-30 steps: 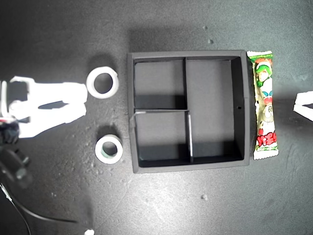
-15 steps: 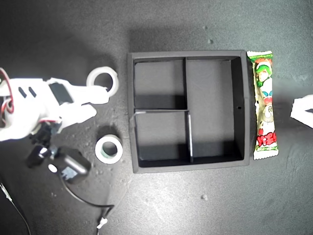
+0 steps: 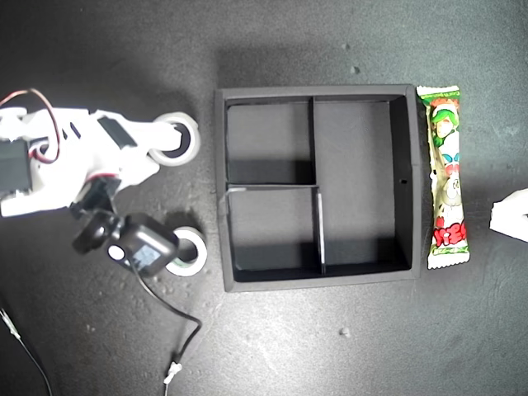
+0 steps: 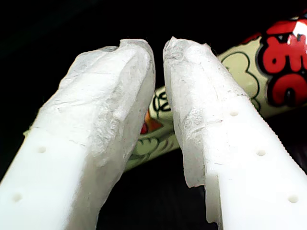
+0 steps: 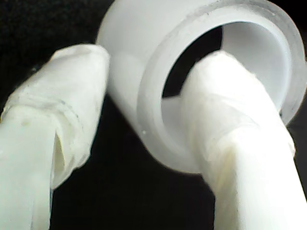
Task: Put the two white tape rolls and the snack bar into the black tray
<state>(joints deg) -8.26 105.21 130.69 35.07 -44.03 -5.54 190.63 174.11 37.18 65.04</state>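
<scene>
Since the earlier frames the second gripper (image 3: 169,139) has been pushed forward from the exterior view's left onto the wider tape roll (image 3: 177,136). One finger (image 5: 225,120) is set inside the hole, the other outside the wall, jaws part open and not yet clamped: a wall pinch is being prepared. The smaller tape roll (image 3: 188,252) lies below, partly covered by the camera block (image 3: 140,247). The black tray (image 3: 318,91) sits empty at centre. The snack bar (image 3: 446,177) lies just beside its right wall. The first gripper (image 4: 159,52), jaws narrowly parted and empty, hovers near the bar.
</scene>
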